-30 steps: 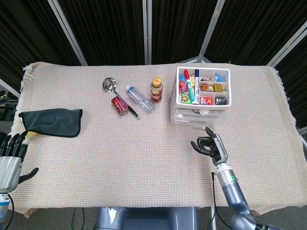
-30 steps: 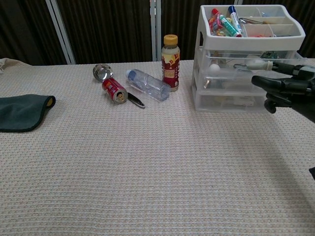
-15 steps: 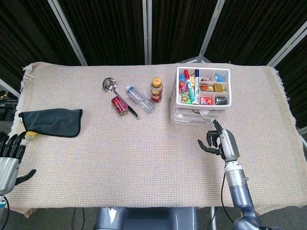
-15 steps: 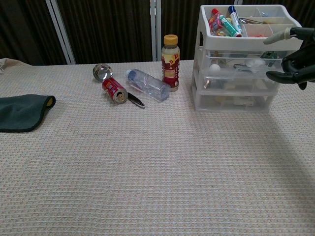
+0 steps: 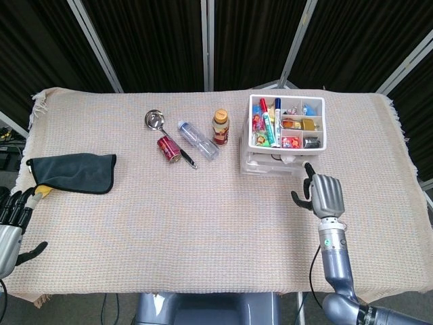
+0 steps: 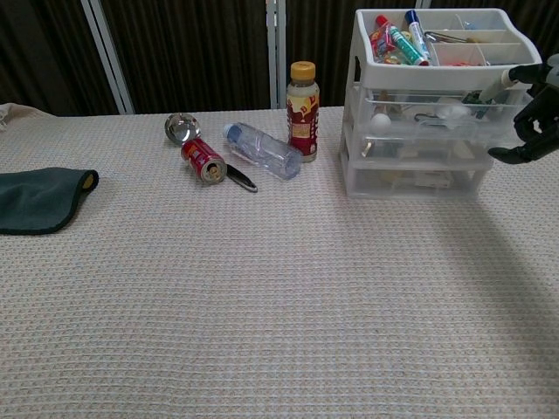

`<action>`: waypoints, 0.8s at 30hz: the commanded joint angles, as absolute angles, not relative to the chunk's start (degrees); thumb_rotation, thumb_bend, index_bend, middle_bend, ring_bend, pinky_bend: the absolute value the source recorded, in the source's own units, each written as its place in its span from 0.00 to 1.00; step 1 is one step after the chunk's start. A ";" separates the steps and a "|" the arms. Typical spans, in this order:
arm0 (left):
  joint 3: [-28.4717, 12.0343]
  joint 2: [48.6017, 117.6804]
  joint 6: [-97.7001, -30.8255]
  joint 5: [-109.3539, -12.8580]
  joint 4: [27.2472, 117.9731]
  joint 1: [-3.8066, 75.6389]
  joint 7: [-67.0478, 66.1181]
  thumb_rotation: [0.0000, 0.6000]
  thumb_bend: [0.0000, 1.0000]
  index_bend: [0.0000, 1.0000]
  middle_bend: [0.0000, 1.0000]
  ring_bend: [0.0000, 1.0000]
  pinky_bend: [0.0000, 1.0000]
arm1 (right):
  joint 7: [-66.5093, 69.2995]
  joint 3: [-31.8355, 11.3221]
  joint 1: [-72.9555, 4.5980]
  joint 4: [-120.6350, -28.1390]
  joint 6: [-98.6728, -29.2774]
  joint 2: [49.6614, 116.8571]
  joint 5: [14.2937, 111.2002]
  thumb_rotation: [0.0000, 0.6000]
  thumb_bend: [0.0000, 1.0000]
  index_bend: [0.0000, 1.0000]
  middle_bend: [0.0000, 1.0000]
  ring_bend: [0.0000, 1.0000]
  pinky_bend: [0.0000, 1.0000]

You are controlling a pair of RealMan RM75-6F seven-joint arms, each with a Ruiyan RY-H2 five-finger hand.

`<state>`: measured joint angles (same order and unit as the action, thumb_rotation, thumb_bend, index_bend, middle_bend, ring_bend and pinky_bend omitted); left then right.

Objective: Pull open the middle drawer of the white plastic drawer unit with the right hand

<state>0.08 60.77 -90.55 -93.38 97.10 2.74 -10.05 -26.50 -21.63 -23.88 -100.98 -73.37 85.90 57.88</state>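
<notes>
Cloth, dark and folded, lies at the left side of the counter. Below it, in the lower left corner of the head view, the left hand hangs off the counter edge. Its fingers are spread and it holds nothing. It is far from the job.

Going right, near the top middle, there is a ladle, a red can on its side, a clear bottle lying down and a brown bottle standing up.

Next comes the white plastic drawer unit, in the upper right part of both views. A tray of pens and small things sits on top. The middle drawer looks closed or almost closed. It is long from side to side, and its front faces the robot.

Furthest right is the right hand. It sits near the unit, just in front of its right corner, a bit lower in the head view. Its fingers are bent a little but apart, holding nothing. The drawer lies up and to the left of them. I think the right hand must move left to reach the front of the middle drawer, hook it, and pull toward the robot. This hand is much nearer than the other one.
</notes>
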 commanded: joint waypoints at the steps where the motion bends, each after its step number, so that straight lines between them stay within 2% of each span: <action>1: 0.02 60.63 -90.61 -93.36 97.08 2.73 -9.68 1.00 0.01 0.00 0.00 0.00 0.00 | -27.65 -21.35 -24.82 -99.78 -73.83 86.75 56.80 1.00 0.25 0.26 0.81 0.86 0.70; 4: 0.02 60.50 -90.63 -93.39 97.01 2.70 -9.32 1.00 0.01 0.00 0.00 0.00 0.00 | -28.79 -21.01 -25.60 -98.17 -74.30 87.43 56.35 1.00 0.26 0.28 0.81 0.86 0.70; 10: 0.06 60.49 -90.50 -93.54 96.97 2.74 -9.23 1.00 0.01 0.00 0.00 0.00 0.00 | -27.79 -20.52 -26.13 -96.63 -75.57 88.29 57.23 1.00 0.32 0.52 0.82 0.87 0.70; 16: 0.06 60.46 -90.30 -93.48 97.10 2.76 -9.22 1.00 0.01 0.00 0.00 0.00 0.00 | -26.36 -19.56 -26.10 -96.21 -76.66 88.39 59.07 1.00 0.39 0.67 0.83 0.87 0.70; 24: 0.16 60.42 -90.32 -93.78 97.24 2.72 -9.11 1.00 0.01 0.00 0.00 0.00 0.00 | -25.76 -17.25 -25.19 -97.75 -78.05 87.58 61.69 1.00 0.42 0.71 0.84 0.87 0.70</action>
<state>0.16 60.42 -90.32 -93.78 97.24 2.72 -9.11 -25.86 -17.57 -25.40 -97.45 -77.81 87.78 61.37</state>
